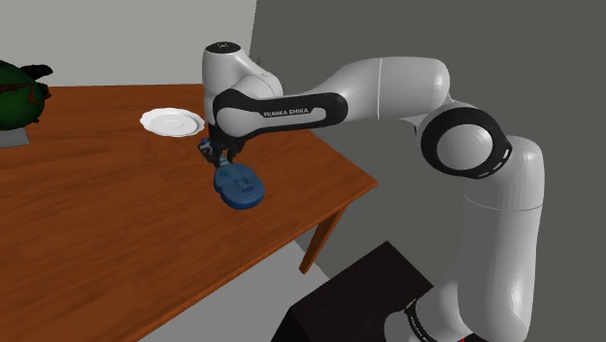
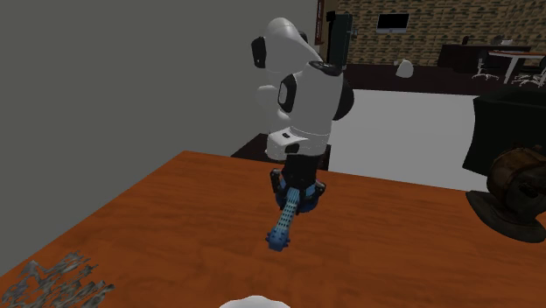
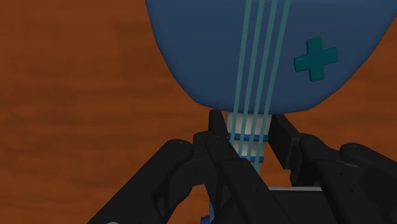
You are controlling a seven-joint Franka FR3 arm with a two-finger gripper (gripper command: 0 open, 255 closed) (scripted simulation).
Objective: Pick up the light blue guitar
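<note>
We see the jaws clamped on the neck of a dark blue guitar (image 1: 239,187), holding it tilted over the wooden table (image 1: 97,243). A white plate (image 1: 172,121) sits on the table nearby.

The guitar (image 1: 239,188) sits in the tool (image 1: 221,160), over the table (image 1: 117,233), near the plate (image 1: 172,121).

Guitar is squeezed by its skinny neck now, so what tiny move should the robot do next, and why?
Probably a small lift straight up. In the wrist view the gripper is shut on the neck of the blue guitar, right beside its body, so the hold looks made. In the shoulder view the guitar hangs low over the brown table, and I can't tell whether it touches it.
</note>
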